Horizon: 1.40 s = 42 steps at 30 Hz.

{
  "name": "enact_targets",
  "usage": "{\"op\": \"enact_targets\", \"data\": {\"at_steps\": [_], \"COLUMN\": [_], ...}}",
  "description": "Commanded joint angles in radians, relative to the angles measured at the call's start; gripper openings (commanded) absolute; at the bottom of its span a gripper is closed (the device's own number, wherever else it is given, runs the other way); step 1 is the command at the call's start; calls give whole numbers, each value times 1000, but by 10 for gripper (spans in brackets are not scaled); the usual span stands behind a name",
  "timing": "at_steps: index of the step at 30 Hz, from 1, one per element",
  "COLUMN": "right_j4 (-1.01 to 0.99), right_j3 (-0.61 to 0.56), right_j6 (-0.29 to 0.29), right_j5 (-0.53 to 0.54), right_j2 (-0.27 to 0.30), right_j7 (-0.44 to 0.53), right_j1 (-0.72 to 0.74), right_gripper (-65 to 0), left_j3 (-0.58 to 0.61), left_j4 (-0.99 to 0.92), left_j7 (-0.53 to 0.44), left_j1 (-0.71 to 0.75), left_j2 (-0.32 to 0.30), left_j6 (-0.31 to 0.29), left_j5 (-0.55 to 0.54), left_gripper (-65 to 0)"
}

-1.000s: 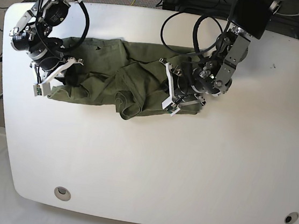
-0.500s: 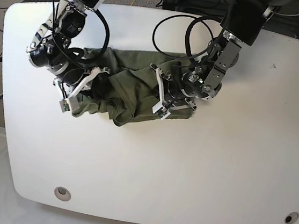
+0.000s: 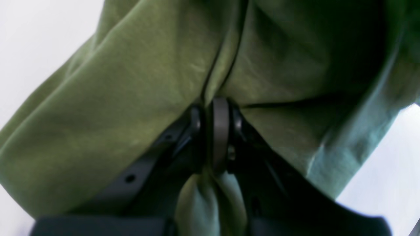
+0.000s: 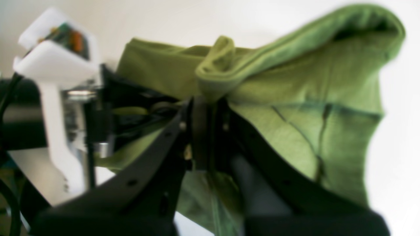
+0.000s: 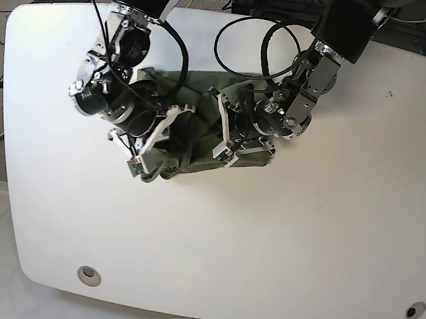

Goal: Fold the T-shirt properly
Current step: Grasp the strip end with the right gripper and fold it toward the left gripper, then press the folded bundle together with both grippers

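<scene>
We see the T-shirt (image 5: pixel 192 138) as soft matt cloth, the desk (image 5: pixel 281 236) smooth white, the jaws matt black plastic.

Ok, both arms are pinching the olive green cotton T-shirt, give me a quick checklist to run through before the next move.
1. Left gripper shut on the olive-green cotton T-shirt: ok, cloth is bunched between the closed jaws in the left wrist view.
2. Right gripper shut on the T-shirt: ok, a rolled fold of cloth sits in its jaws.
3. Shirt lies flat for folding: not ok, it is gathered into a crumpled heap between the arms.
4. Shirt on the white table: ok, well inside the edges.
5. Arms apart from each other: cannot tell, they are very close in the base view.
6. Collar and sleeves located: cannot tell, hidden in the bunch.
</scene>
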Motion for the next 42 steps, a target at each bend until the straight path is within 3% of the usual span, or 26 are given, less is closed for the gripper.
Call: {"op": "enact_targets", "data": {"at_steps": [1,18,28,42], "right_j4": [13,-105,-192,-255], "right_j3": [-56,-218,-221,-224], "right_j6": [2,2,2,2], "right_j5": [-4,-13,-15,-15], "right_j2": [-6,-7,-1,22], "right_j7": [59,75,125,156], "right_j1": [21,17,16,13], "right_gripper": [-650,-650,-650,-650], "left_j3": [6,3,-4,-109], "left_j4": [-12,-10,5,149], "left_j7": [92,92,92,95], "left_j1": [15,10,7,9], "left_j2": [-2,-2,-2,-2], "left_j6": [-2,-2,-2,-4], "left_j5": [23,21,20,20], "left_gripper": [-624,-624,-624,-624]}}
